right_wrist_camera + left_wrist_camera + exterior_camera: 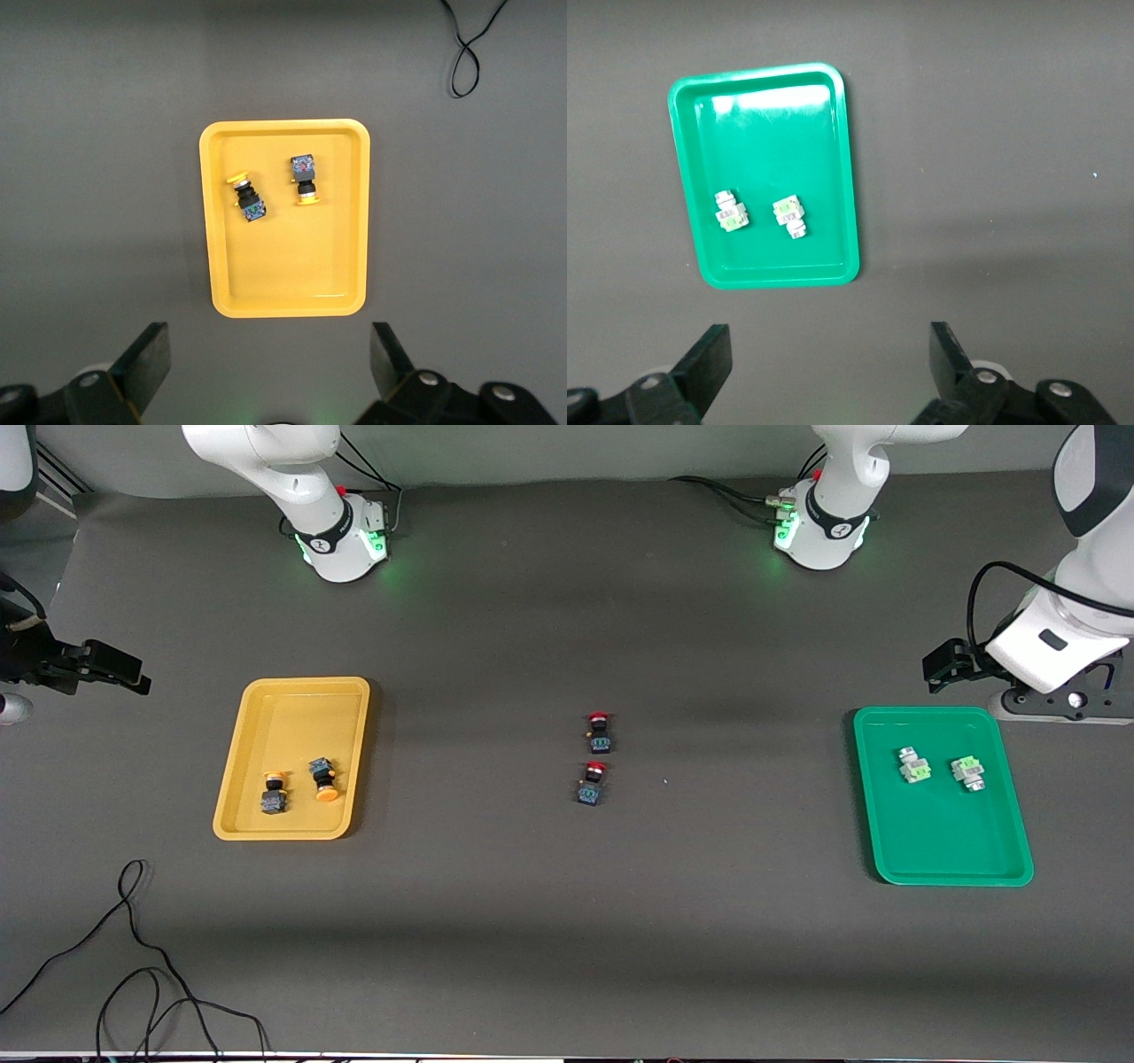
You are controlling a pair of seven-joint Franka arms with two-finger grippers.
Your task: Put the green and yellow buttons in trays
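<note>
Two green buttons (pixel 914 765) (pixel 967 771) lie in the green tray (pixel 948 841) at the left arm's end of the table. Two yellow-capped buttons (pixel 274 790) (pixel 324 778) lie in the yellow tray (pixel 292 717) at the right arm's end. My left gripper (pixel 948 666) is open and empty, raised over the table beside the green tray. Its wrist view shows the tray (pixel 771 133), both green buttons (pixel 729 211) (pixel 790 216) and the gripper (pixel 830 341). My right gripper (pixel 115 669) is open and empty, raised beside the yellow tray. Its wrist view shows that tray (pixel 283 274), its buttons (pixel 246 199) (pixel 305 177) and the gripper (pixel 266 341).
Two dark switches with red caps (pixel 599 732) (pixel 593 783) lie on the mat midway between the trays. A black cable (pixel 133 957) loops near the front edge at the right arm's end and also shows in the right wrist view (pixel 469 53).
</note>
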